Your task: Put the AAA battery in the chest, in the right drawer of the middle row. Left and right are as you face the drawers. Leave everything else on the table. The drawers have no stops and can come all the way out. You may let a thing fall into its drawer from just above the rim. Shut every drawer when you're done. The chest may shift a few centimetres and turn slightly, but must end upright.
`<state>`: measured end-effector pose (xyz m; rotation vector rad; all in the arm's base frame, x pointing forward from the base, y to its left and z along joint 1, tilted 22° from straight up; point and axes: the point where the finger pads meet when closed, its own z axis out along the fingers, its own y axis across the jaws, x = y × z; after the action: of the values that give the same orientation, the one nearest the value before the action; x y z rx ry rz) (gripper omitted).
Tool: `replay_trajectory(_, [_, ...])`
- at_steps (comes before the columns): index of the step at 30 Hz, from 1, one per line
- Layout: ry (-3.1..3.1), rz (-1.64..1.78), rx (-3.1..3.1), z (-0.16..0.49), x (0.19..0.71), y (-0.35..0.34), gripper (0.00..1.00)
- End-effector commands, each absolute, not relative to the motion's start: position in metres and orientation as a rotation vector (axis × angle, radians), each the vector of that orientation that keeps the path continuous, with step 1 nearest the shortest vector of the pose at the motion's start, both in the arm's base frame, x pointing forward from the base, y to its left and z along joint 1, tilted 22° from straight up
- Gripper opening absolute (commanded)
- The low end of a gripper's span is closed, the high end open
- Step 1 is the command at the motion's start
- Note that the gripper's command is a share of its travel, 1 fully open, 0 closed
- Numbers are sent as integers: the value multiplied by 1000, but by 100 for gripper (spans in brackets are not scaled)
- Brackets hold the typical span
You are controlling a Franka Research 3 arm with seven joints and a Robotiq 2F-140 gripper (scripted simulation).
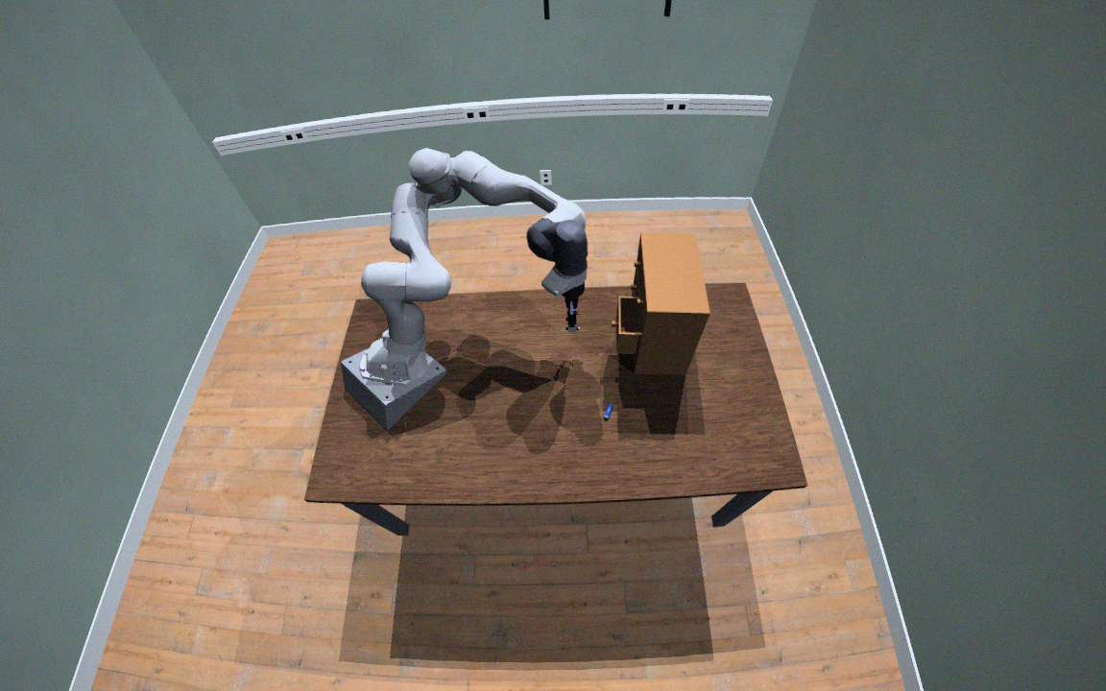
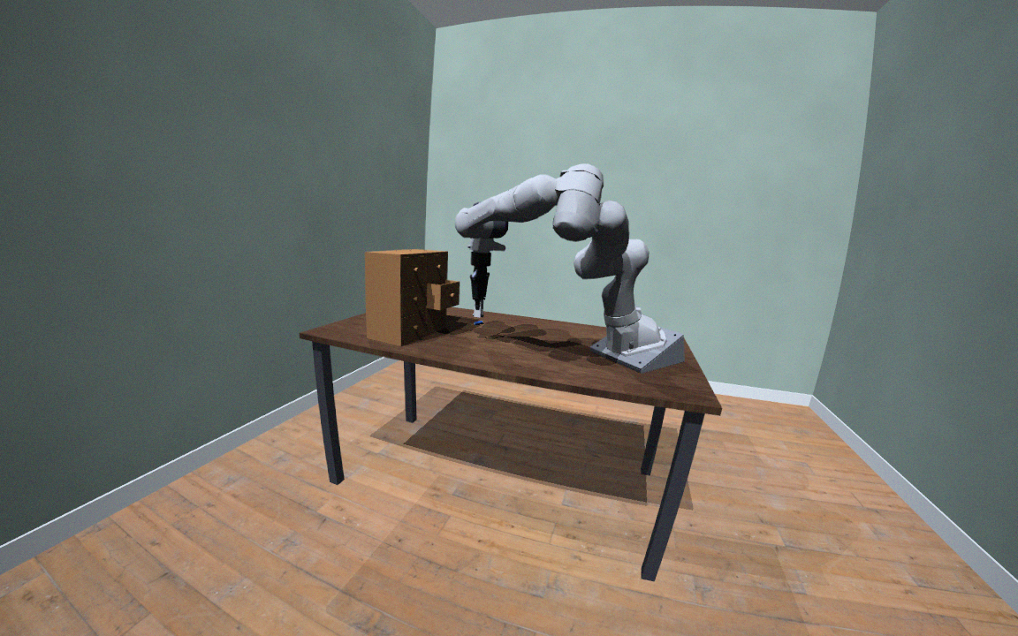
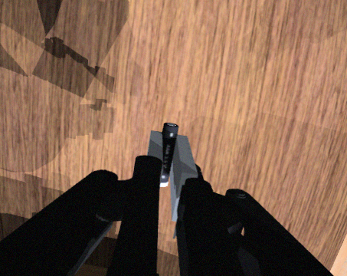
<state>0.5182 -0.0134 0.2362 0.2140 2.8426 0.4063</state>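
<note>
My gripper is shut on the AAA battery. The battery is slim and dark with a pale end, and sticks out between the grey pads. It is too small to make out in the top and exterior views. The gripper hangs above the table, pointing down, on the robot's side of the chest. The wooden chest stands upright. Its right middle-row drawer is pulled out; the inside is dark in the top view. The other drawers that show look shut.
A small blue cylinder lies on the brown table, in front of the chest and nearer the top view's side. The robot's base stands at the opposite end of the table from the chest.
</note>
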Motion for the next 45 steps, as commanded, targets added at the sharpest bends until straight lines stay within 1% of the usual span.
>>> replay_trajectory(1, [2842, 419, 245, 236, 520, -12, 13])
replay_trajectory(34, [2842, 422, 263, 237, 520, -13, 13])
replay_trajectory(45, [2844, 420, 264, 247, 518, -15, 13])
